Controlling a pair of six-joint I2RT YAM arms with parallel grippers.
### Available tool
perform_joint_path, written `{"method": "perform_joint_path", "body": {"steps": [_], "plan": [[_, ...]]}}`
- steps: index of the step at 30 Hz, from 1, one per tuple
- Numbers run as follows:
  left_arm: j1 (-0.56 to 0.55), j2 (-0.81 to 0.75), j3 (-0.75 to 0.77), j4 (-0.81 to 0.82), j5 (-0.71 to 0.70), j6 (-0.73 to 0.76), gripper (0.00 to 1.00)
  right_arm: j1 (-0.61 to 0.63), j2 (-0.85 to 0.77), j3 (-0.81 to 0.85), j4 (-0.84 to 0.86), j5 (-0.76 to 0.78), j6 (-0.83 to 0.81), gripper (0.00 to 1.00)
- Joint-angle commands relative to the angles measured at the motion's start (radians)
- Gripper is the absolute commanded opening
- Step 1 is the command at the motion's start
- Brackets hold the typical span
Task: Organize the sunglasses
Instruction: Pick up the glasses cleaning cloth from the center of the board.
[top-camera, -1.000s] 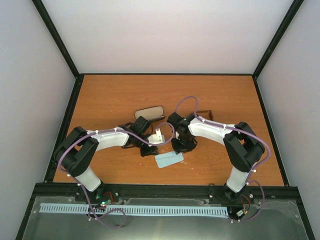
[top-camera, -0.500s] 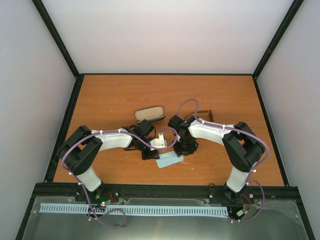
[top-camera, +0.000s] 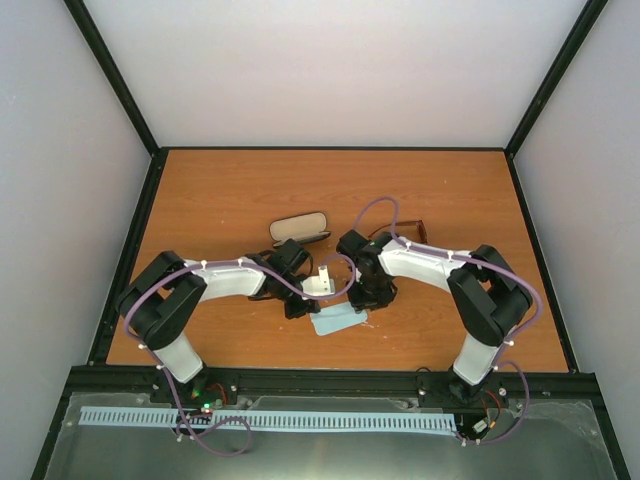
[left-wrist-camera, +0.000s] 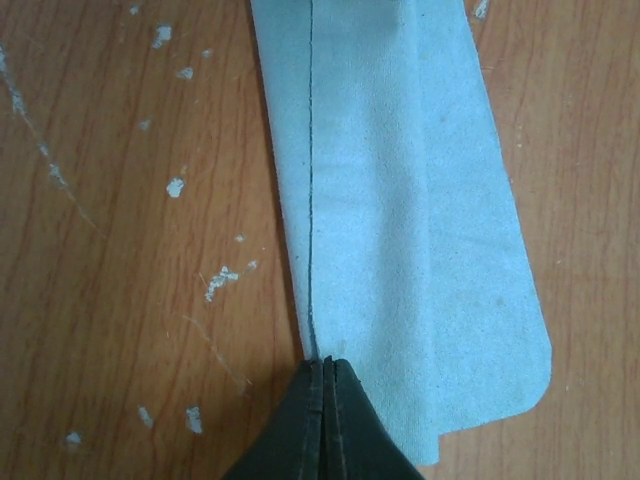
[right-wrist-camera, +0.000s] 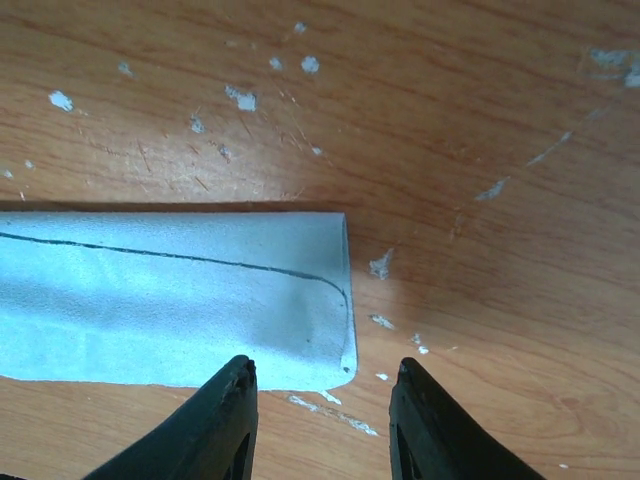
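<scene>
Brown sunglasses (top-camera: 415, 229) beyond right claw (top-camera: 360, 305)

- No words, numbers or signs can be read in any view.
- The blue cloth (left-wrist-camera: 400, 200) shows only a thin dark line, no letters.

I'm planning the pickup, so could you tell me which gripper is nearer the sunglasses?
Right. The right gripper, open over the right end of the cloth, sits nearer the bases than the sunglasses, slightly left. The left gripper, shut on the cloth's other end, is farther left.
</scene>
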Motion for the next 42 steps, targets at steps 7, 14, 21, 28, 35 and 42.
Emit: {"method": "perform_joint_path", "body": {"steps": [7,14,21,28,35,42], "plan": [[-0.011,-0.155,0.018,-0.040,-0.027,0.014,0.01,-0.044,-0.109,0.005,-0.019,0.087,0.031,0.37],[-0.011,-0.207,0.058,-0.069,-0.004,-0.003,0.01,-0.055,-0.106,0.011,0.005,0.072,0.014,0.45],[-0.012,-0.216,-0.016,-0.015,-0.043,0.044,0.01,-0.114,-0.096,-0.014,0.097,-0.002,0.033,0.56],[-0.010,-0.179,-0.105,0.037,-0.085,0.092,0.01,-0.129,0.006,0.046,0.087,-0.033,-0.006,0.51],[-0.010,-0.180,-0.118,0.058,-0.109,0.094,0.01,-0.110,0.052,0.082,0.103,-0.070,-0.052,0.52],[-0.009,-0.176,-0.114,0.060,-0.099,0.076,0.01,-0.112,-0.042,0.016,0.162,-0.068,-0.115,0.53]]}}
